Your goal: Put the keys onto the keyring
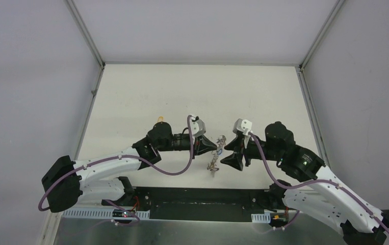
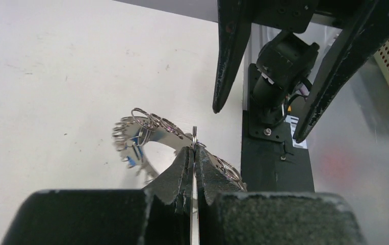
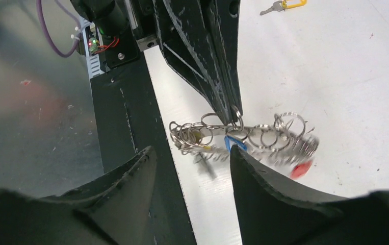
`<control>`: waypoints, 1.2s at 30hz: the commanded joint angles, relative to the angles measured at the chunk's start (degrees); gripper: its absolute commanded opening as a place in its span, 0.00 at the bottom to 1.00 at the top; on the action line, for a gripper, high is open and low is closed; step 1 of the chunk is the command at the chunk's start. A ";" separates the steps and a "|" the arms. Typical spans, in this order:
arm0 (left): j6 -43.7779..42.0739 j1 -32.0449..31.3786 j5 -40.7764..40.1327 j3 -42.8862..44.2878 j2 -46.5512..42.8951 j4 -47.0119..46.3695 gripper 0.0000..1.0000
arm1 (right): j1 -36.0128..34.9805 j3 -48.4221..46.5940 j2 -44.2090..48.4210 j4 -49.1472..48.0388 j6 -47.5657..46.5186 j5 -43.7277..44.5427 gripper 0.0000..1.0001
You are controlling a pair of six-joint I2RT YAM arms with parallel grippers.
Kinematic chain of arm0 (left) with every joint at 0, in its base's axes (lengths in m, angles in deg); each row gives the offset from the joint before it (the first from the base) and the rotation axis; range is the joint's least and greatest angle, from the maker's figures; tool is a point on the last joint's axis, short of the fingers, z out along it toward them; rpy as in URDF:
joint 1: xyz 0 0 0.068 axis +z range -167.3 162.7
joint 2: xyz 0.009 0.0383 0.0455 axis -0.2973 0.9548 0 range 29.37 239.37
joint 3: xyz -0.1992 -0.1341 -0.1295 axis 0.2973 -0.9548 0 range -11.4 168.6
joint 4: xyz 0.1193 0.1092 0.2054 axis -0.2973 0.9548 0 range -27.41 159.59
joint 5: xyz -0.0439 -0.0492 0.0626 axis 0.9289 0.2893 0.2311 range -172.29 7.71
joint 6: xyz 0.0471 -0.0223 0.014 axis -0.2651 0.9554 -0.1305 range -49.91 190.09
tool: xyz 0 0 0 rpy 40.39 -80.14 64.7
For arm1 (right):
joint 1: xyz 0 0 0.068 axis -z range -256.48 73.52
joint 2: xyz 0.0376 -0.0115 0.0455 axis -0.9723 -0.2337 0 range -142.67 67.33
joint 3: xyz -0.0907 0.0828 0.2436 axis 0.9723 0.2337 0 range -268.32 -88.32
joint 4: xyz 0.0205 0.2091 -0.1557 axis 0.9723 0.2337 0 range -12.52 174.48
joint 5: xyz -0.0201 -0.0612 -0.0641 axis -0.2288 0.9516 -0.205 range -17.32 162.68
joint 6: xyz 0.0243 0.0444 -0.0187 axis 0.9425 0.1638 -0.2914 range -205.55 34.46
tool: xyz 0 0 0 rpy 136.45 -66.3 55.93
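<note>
top view: large grey wiry metal keyring too small to tell coils or keys | left wrist: its middle hidden behind the black left fingers | right wrist: ring's far end and red plastic key head blurred; yellow-headed silver key clipped by top edge

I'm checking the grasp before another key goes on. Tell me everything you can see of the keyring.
The keyring is a large stiff round metal hoop with many small silver wire rings around its rim, held up in the air near the table's front edge. The left gripper is shut on one small ring on its rim. A blue key head and a red key head hang on it. The open right gripper sits close beside it.
</note>
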 commanded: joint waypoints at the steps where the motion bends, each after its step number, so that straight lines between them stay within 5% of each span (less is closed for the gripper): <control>1: 6.72 2.41 4.23 -2.24 -3.44 -16.10 0.00 | 1.59 2.25 0.56 -9.30 5.00 -2.30 0.56; 14: 7.83 4.25 4.28 -4.85 -9.20 -19.15 0.00 | 5.43 3.98 -4.06 -19.12 5.78 -5.57 0.45; 28: 9.66 4.31 0.13 -7.33 -9.47 -24.98 0.00 | 5.74 6.75 -2.70 -19.89 5.94 -11.07 0.04; 33: 9.93 4.26 -0.74 -7.53 -9.44 -25.97 0.00 | 5.73 7.37 -3.21 -18.17 5.60 -13.29 0.03; 36: 9.16 4.26 -0.81 -7.17 -9.61 -24.19 0.00 | 5.74 6.90 -2.86 -16.70 5.69 -12.34 0.12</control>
